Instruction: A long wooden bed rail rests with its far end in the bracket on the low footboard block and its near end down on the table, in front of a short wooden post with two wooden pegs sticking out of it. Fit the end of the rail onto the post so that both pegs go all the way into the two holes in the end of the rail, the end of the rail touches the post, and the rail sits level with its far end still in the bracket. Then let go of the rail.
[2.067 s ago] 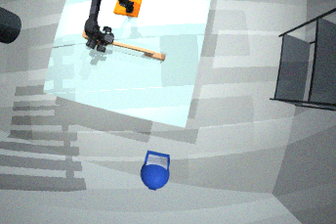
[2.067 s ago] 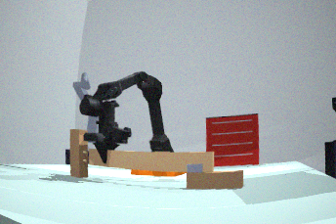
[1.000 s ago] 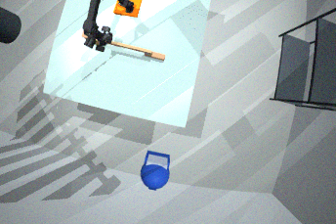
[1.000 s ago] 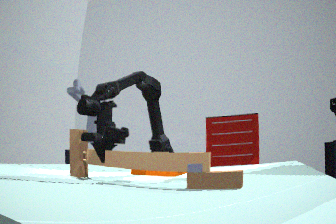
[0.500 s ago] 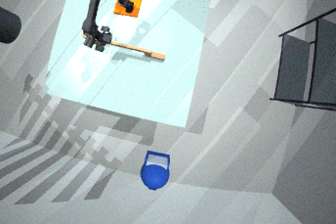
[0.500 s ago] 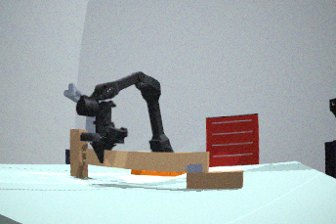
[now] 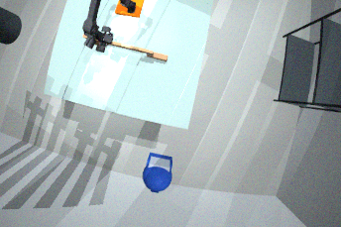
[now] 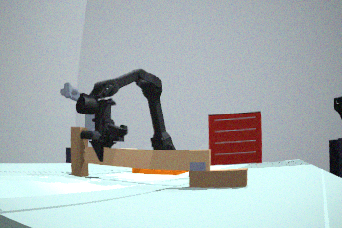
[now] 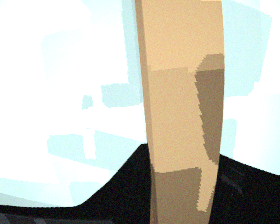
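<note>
Nearest, toward the right edge of the bench (image 7: 164, 97) (image 8: 278, 202) (image 9: 30, 100), the footboard block (image 7: 160, 57) (image 8: 219, 179) carries the rail's far end at its bracket (image 8: 197, 166). The rail (image 7: 131, 48) (image 8: 149, 158) (image 9: 182, 110) runs toward the left edge, where the claw (image 7: 100, 44) (image 8: 101, 156) (image 9: 163, 148) grips it, raised off the bench, close by the post (image 7: 85, 37) (image 8: 79, 152); whether the pegs are seated I cannot tell. Beyond, toward the far edge, the arm (image 7: 92, 13) (image 8: 156, 108) rises from an orange mat (image 7: 122, 12) (image 8: 154, 171)
</note>
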Controlling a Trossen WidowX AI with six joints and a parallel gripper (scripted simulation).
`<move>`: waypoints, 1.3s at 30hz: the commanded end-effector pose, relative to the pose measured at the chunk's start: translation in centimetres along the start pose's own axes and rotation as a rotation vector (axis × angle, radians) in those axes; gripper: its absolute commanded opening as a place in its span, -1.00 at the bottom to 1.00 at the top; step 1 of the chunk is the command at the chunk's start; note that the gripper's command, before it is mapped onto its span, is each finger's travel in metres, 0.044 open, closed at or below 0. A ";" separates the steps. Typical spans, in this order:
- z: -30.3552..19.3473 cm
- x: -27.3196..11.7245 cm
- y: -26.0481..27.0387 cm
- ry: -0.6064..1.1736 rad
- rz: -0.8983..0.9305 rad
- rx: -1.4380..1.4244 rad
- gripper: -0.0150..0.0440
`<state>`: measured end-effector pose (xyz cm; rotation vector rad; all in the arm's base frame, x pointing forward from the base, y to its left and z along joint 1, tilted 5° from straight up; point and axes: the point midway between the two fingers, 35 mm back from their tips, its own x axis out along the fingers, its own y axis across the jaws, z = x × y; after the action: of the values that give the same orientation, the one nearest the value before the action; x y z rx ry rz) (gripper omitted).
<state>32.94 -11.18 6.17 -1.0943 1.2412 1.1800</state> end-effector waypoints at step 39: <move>-1.4 0.0 0.0 0.001 0.000 -0.001 -0.49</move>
<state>32.82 -12.41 6.13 -1.0947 1.2419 1.1794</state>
